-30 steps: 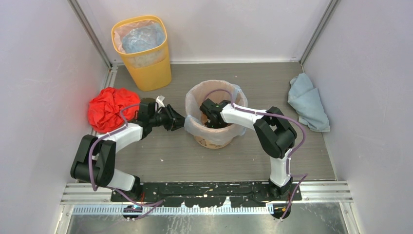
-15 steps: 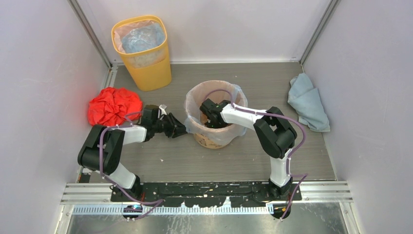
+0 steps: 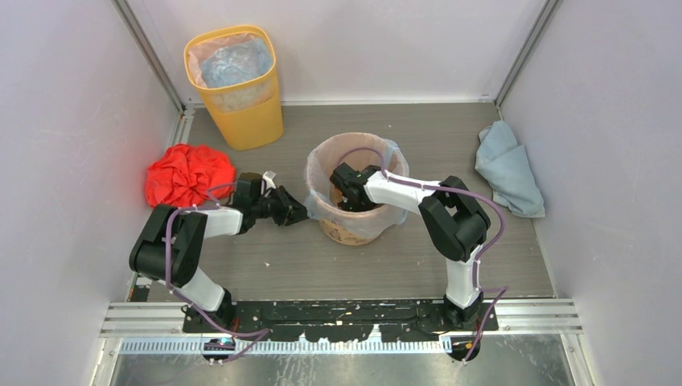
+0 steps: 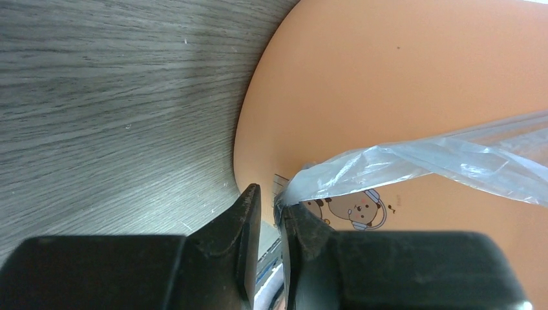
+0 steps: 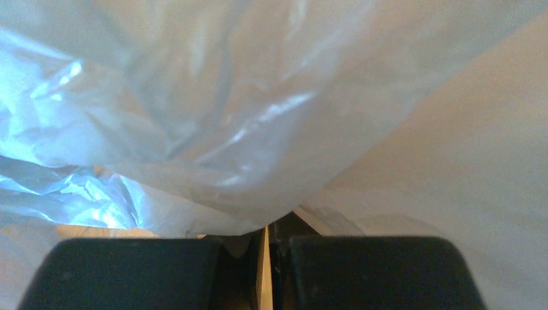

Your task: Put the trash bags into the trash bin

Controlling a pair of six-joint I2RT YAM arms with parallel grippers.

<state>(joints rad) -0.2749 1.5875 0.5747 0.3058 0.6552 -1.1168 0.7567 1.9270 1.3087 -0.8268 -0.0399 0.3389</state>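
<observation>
The orange trash bin (image 3: pixel 354 231) stands mid-table with a clear trash bag (image 3: pixel 315 206) lining it and folded over its rim. My left gripper (image 3: pixel 298 215) is at the bin's left side, low against the wall. In the left wrist view its jaws (image 4: pixel 270 197) stand a narrow gap apart, and the bag's hanging edge (image 4: pixel 420 161) reaches the right fingertip (image 4: pixel 298 216) in front of the bin's wall (image 4: pixel 388 77). My right gripper (image 3: pixel 346 193) is down inside the bin. It (image 5: pixel 267 229) is shut, and the bag film (image 5: pixel 226 97) tents down into its tips.
A yellow bin (image 3: pixel 253 121) lined with a bag stands at the back left. A crumpled red bundle (image 3: pixel 181 177) lies by the left wall, just behind my left arm. A blue cloth (image 3: pixel 507 169) lies at the right wall.
My left arm has come down a little, while the gripper stays at the bin's left side and its jaws have narrowed. The right arm has not moved.
</observation>
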